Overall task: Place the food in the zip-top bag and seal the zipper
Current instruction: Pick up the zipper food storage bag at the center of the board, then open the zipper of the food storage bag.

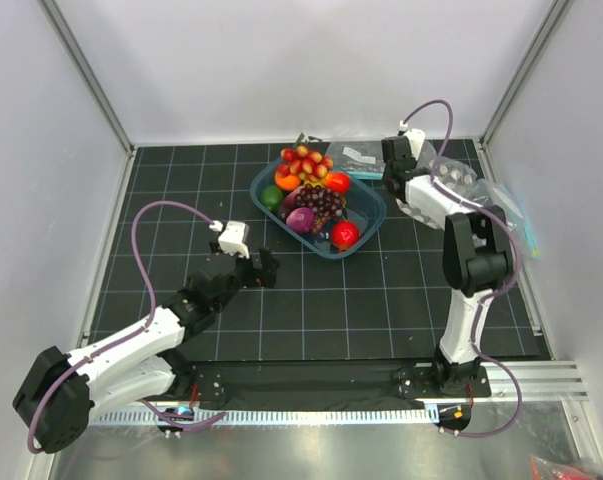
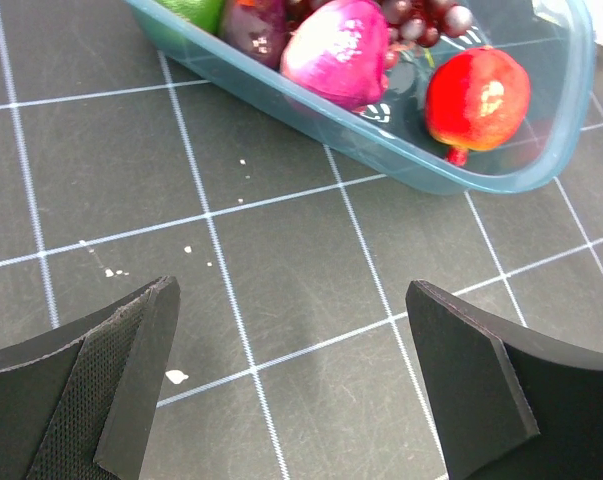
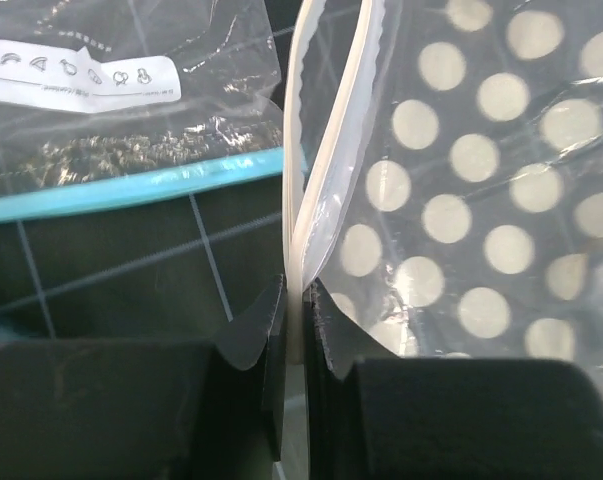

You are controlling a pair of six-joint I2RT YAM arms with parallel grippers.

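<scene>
Right fingers [image 1: 399, 160] at the far right of the table [image 1: 311, 310], pressed together and pinching the zipper [image 3: 316, 170] of the dotted bag [image 3: 481, 200]. The white strip runs up from between the two tips in the right wrist view. The dotted bag lies at the far right, past the tray's right end, partly under the right arm. Just left of it is a plain clear bag [image 3: 111, 120] with a teal strip, flat on the table, not held.

Left fingers [image 1: 266, 268] spread wide, nothing between them, over bare table just in front of the blue tray [image 2: 451, 170]. They are near the tray and not touching it.

All the food is in the tray. The pomegranate [image 2: 478, 97] is at the near right corner, against the wall. The onion [image 2: 338, 52] is left of the pomegranate, and the grape bunch [image 1: 326, 203] is behind the onion. Other fruit [image 1: 306, 160], red, orange and green, is piled at the tray's far end.
</scene>
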